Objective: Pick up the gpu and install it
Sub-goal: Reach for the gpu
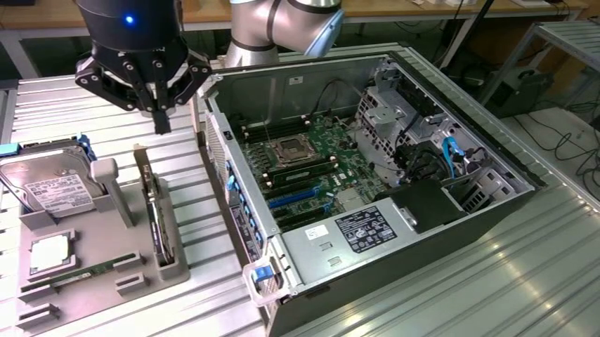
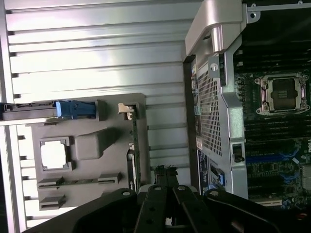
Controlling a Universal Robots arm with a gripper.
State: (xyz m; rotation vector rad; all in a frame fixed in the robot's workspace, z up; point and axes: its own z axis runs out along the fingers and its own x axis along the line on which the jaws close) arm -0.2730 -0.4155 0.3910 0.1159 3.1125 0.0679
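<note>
The gpu [image 1: 156,210] stands on its edge in a slot of the grey holder tray [image 1: 131,232], at the exterior view's left; it shows as a thin dark card. In the wrist view the gpu [image 2: 133,145] is seen edge-on, along the side of the grey holder tray [image 2: 92,145]. My gripper [image 1: 161,125] hangs above the card's far end, apart from it, its black fingers shut together with nothing between them. The gripper [image 2: 165,172] points down just beside the card's edge, between the tray and the computer case.
An open computer case [image 1: 375,175] lies at the exterior view's right, with motherboard, CPU socket [image 1: 289,149] and blue slots [image 1: 291,200] exposed. On the tray are a silver hard drive [image 1: 47,186], a processor chip [image 1: 52,253] and a green memory stick [image 1: 89,270]. Ribbed metal table [image 1: 525,281] all around.
</note>
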